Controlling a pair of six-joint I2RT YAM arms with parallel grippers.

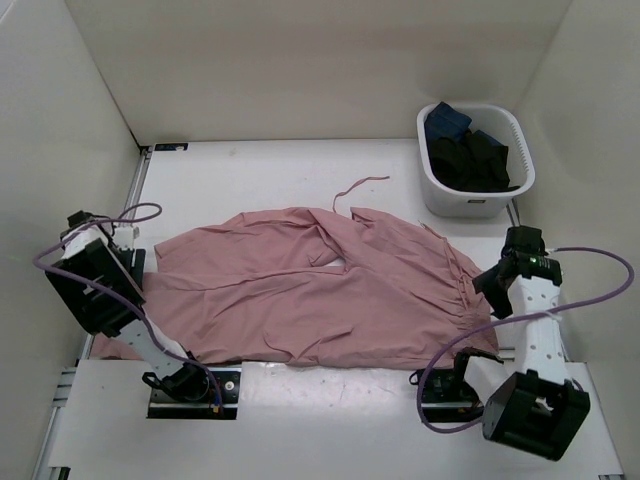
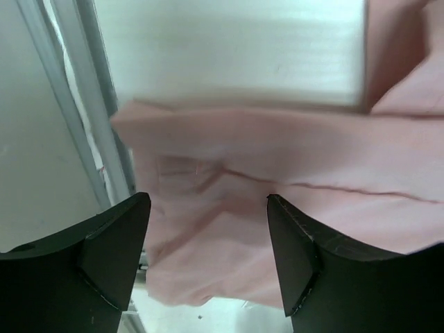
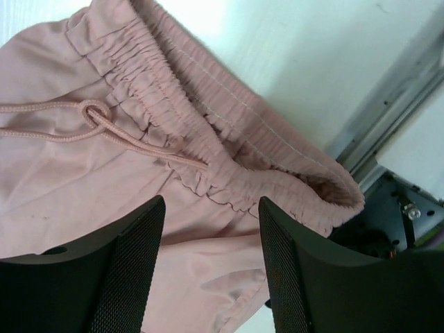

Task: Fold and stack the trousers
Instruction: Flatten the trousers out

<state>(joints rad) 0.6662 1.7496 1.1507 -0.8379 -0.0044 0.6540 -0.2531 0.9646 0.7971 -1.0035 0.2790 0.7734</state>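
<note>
The dusty-pink trousers [image 1: 320, 290] lie spread and rumpled across the white table, legs to the left, gathered waist to the right, a thin drawstring [image 1: 358, 185] trailing toward the back. My left gripper [image 1: 128, 262] is open above the leg ends; in the left wrist view [image 2: 208, 250] pink fabric [image 2: 277, 166] lies under its spread jaws. My right gripper [image 1: 492, 280] is open above the waist; in the right wrist view [image 3: 211, 257] the elastic waistband [image 3: 229, 149] and knotted drawstring [image 3: 97, 114] lie just beyond the jaws. Neither holds anything.
A white basket [image 1: 477, 196] holding dark folded clothes stands at the back right. White walls enclose the table on three sides. Metal rails run along the left edge [image 1: 140, 180] and the right edge [image 3: 388, 104].
</note>
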